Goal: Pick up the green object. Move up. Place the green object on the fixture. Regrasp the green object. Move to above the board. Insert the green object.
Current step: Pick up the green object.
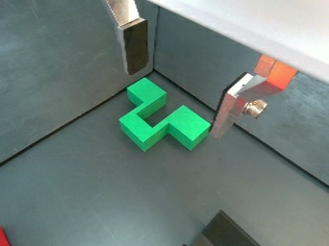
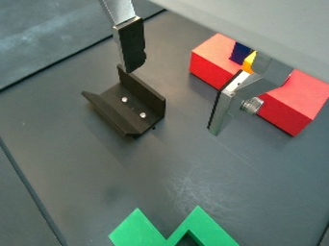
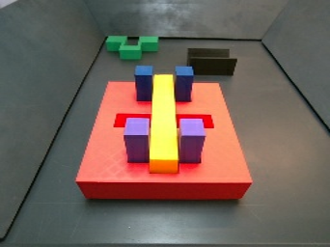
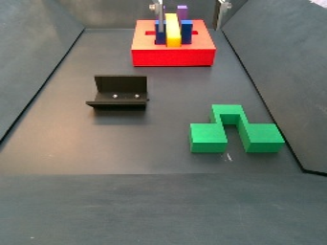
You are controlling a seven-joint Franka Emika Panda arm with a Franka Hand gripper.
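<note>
The green object lies flat on the dark floor near a corner of the bin walls; it also shows in a wrist view and in both side views. My gripper is open and empty, and hangs above the floor away from the green object without touching it. In a wrist view the gripper hangs between the fixture and the board. The fixture stands on the floor apart from the green object. The board carries a yellow bar and blue and purple blocks.
Grey bin walls close in the floor on all sides. The fixture stands between the board and the far wall in a side view. A pale surface lies beyond the wall.
</note>
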